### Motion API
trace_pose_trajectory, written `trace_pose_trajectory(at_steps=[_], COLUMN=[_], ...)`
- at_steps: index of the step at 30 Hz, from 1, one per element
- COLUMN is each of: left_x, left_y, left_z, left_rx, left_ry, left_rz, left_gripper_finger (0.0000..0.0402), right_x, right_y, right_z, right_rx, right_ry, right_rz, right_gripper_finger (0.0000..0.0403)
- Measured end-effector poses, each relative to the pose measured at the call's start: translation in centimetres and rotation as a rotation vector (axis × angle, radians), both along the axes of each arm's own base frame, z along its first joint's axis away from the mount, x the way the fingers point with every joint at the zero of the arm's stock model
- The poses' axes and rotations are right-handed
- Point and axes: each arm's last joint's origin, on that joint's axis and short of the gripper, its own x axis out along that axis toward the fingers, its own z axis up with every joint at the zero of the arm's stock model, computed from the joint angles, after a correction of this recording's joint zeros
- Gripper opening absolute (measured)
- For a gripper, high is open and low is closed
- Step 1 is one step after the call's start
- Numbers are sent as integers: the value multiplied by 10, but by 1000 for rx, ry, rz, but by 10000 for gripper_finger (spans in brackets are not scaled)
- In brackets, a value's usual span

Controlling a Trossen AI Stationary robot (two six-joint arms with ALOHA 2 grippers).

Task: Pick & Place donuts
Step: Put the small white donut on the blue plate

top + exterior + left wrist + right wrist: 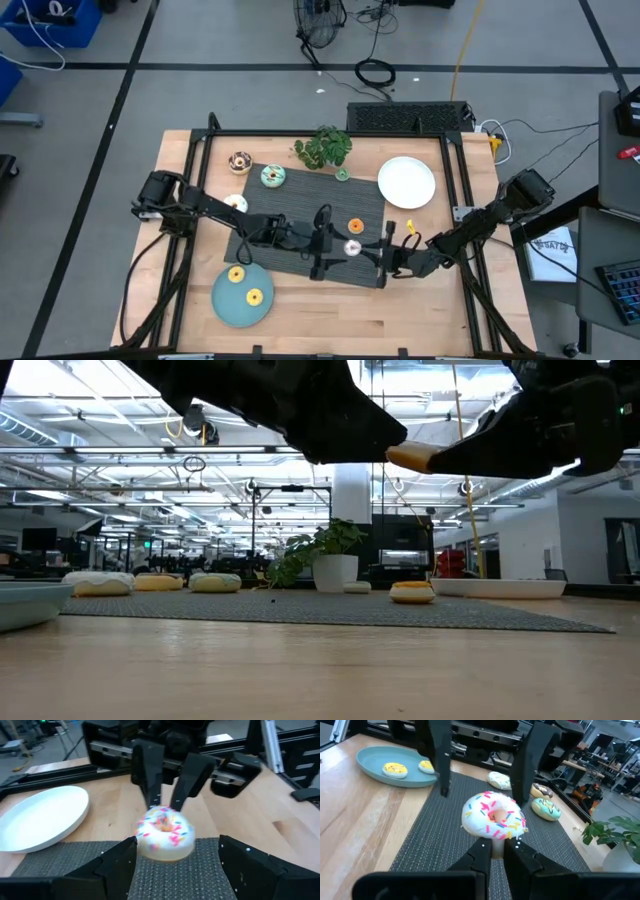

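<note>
White-iced sprinkle donut [494, 817] sits clenched in your right gripper [495, 851] fingers, above the grey mat [445, 840]; your left gripper [175, 857] fingers flank it released, likely mid-handover.

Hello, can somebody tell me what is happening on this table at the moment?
Two robot arms meet over the grey mat in a donut pick-and-place job. The right pincer is shut on a white donut with sprinkles, held above the mat. The left pincer is open, its fingers on either side of that donut. Two yellow donuts already lie on the teal plate; the white plate holds nothing.
</note>
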Motion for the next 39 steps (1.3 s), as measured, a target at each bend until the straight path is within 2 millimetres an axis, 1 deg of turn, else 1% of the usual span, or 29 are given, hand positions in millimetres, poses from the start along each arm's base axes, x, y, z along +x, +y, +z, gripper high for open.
trace_pose_trajectory(at_steps=[13,16,20,29,39], left_x=[4,7,10,10,9], left_y=[8,7,6,6,6], left_z=[0,-6,-17,-10,-11], left_rx=[-4,-14,17,41,50], left_ry=[-31,-34,-25,-51,-44], left_rz=[28,-5,-24,-24,-26], left_gripper_finger=[280,280,280,280,280], right_x=[0,0,0,0,0], right_y=[0,0,0,0,0], right_z=[1,1,1,1,1], right_rx=[6,6,7,6,8], right_ry=[-8,-8,-8,-8,-6], right_rz=[3,3,3,4,3], right_gripper_finger=[34,34,34,34,34])
